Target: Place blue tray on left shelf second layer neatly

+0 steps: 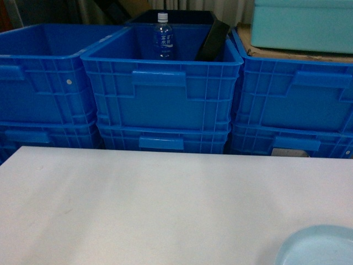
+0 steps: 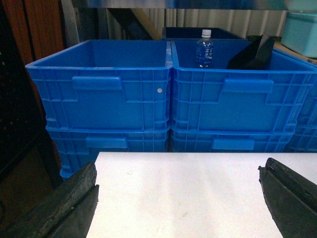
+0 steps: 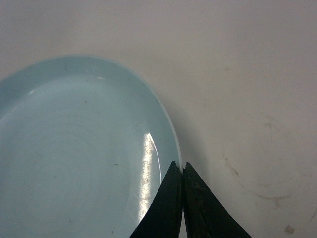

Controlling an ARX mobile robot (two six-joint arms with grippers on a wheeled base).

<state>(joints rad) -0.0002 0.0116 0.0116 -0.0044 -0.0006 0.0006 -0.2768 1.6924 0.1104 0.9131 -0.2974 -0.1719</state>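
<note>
Left pincer (image 2: 178,198) hangs released above the white table (image 1: 138,204), fingers wide apart. Behind the table stand stacked blue crates (image 1: 44,77); the middle crate (image 1: 162,91) holds a clear bottle (image 1: 164,37), its label writing too blurred to read, and a leaning black slab (image 1: 212,41). Right pincer (image 3: 182,171) is clenched, seemingly on the rim of the blue tray (image 3: 74,158), which sits cut off at the table's near right corner.

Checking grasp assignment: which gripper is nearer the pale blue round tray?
Right. The right gripper is shut at the pale blue round tray rim; the left gripper hangs open over bare white table, no tray in its view.
</note>
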